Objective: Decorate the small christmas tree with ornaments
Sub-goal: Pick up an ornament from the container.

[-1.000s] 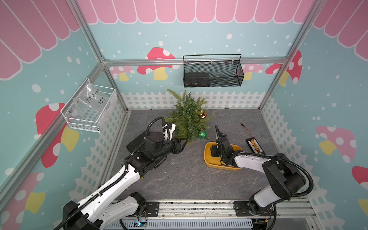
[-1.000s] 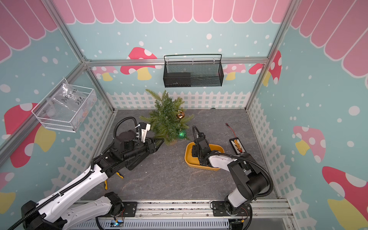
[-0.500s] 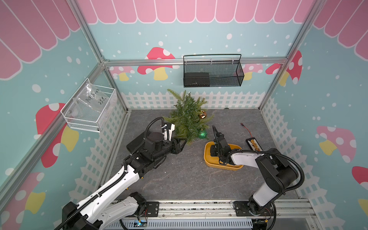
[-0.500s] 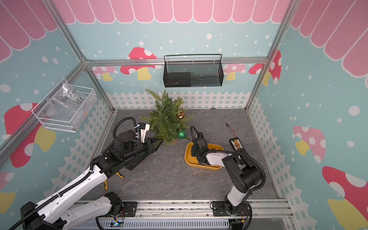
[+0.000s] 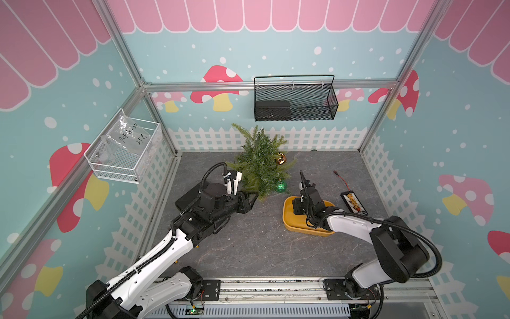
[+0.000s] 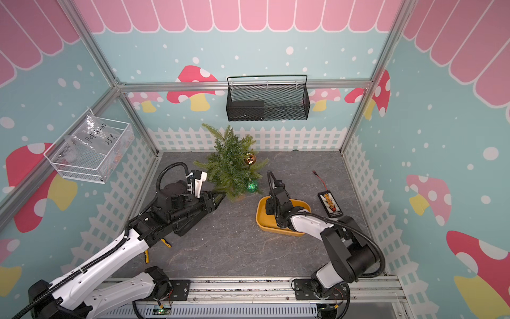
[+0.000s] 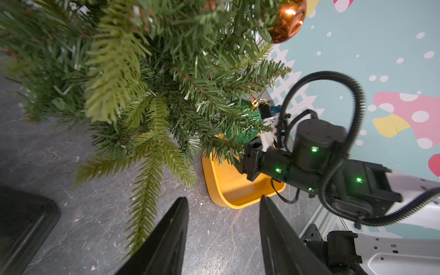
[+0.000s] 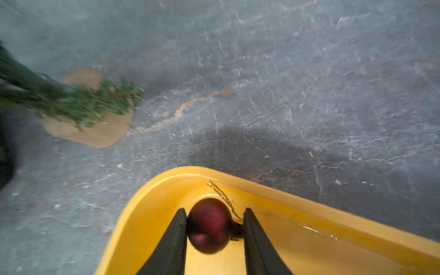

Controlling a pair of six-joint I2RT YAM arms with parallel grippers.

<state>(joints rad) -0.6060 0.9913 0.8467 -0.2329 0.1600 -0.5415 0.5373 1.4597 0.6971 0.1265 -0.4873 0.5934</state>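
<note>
**Scene layout.** The small christmas tree [image 5: 260, 163] [image 6: 230, 163] stands on the grey counter [image 5: 248, 248] near the back wall, roughly midway between the two arms. In the right wrist view a blurred branch overhangs its round wooden base [image 8: 95, 129].

**Ornaments on the tree.**
- The orange-gold ball [image 5: 281, 159] [image 6: 250, 159] [image 7: 288, 21] hangs high on the side of the tree facing the right arm.
- The green glitter ball [image 5: 280, 186] [image 6: 251, 186] [image 7: 245, 123] hangs from a low branch on the same side, close above the counter and near the yellow tray [image 5: 292, 225] [image 6: 265, 221] [image 7: 228, 185].

**Ornament in the tray.** The red ball [image 8: 209, 226] sits at one rounded end of the yellow tray [image 8: 147, 214], the end nearer the tree. Its gold hanging cord lies against the tray wall.

**Right gripper.** The right gripper [image 8: 214, 210] reaches down into the tray and is closed on the red ball. One finger is against the ball's side and the other against its cap end. The view is blurred, and it cannot be told whether the ball is lifted off the tray floor.

**Left gripper.** The left gripper [image 5: 251, 197] [image 6: 218, 197] [image 7: 222, 198] is well above the counter, pointing almost sideways toward the tree. Its jaws stand partly apart with nothing between them. The tips are just beside the branches; contact cannot be confirmed.

**Other items.** A black wire basket [image 5: 295, 102] hangs on the back wall, and a white wire basket [image 5: 124, 154] holding a clear bag hangs on the left wall.
</note>
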